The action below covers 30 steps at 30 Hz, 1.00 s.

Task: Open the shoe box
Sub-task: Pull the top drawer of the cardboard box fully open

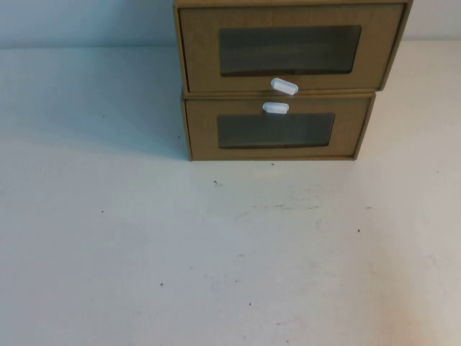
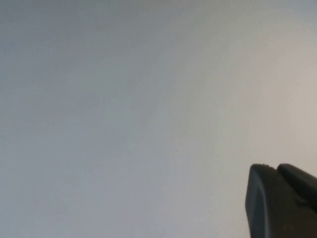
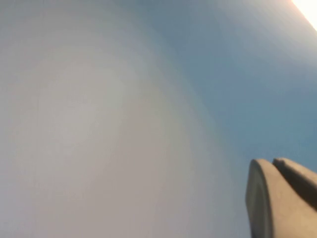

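Observation:
Two brown cardboard shoe boxes are stacked at the back of the table in the high view. The upper box (image 1: pixel 288 47) and the lower box (image 1: pixel 277 128) each have a dark window in the front and a small white handle: upper handle (image 1: pixel 284 86), lower handle (image 1: pixel 275 108). Both fronts are closed. Neither arm shows in the high view. In the left wrist view my left gripper (image 2: pixel 275 168) is shut, its dark fingers pressed together over plain white surface. In the right wrist view my right gripper (image 3: pixel 271 161) is shut too, holding nothing.
The white table (image 1: pixel 216 252) stretches wide in front of the boxes, marked only by small dark specks. A pale wall (image 1: pixel 79 21) rises behind the table at the left.

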{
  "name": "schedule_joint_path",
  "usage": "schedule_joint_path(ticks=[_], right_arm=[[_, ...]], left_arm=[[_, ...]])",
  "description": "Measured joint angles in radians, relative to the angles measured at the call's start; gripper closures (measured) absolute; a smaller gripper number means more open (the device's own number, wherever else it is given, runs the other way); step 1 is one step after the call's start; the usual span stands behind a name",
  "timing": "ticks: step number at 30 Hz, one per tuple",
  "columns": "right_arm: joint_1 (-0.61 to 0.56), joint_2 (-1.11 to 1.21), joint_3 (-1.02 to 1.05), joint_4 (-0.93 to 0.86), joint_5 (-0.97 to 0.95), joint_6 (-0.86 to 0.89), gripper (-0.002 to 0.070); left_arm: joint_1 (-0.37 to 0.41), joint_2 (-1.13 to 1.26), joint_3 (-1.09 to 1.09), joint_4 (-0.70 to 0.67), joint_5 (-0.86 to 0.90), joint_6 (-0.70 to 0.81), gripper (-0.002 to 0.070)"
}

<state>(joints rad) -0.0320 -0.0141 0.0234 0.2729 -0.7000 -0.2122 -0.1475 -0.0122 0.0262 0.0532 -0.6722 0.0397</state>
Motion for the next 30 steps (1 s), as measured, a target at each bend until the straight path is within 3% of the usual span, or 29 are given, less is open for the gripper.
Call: schedule_joint_path(ticks=[6,15,21,26,30], right_arm=[[0.000,0.000,-0.091,0.007,-0.073,0.032,0.0690],[0.000,0.133,-0.554,0.072,0.041,0.149,0.0690],[0.000,0.406,-0.886,0.074,0.522,0.177,0.0689],[0.000,0.683,-1.097,0.039,0.976,0.164,0.0690],[0.034,0.815,-1.128,-0.047,1.083,0.075,0.0690]], left_arm=[[0.000,0.000,-0.113,-0.119,-0.049,0.055,0.0680],[0.000,0.136,-0.423,-0.191,0.013,0.085,0.0680],[0.000,0.393,-0.721,-0.292,0.381,0.091,0.0680],[0.000,0.671,-1.019,-0.296,0.913,0.125,0.0680],[0.000,0.861,-1.141,-0.296,1.084,0.129,0.0680]])
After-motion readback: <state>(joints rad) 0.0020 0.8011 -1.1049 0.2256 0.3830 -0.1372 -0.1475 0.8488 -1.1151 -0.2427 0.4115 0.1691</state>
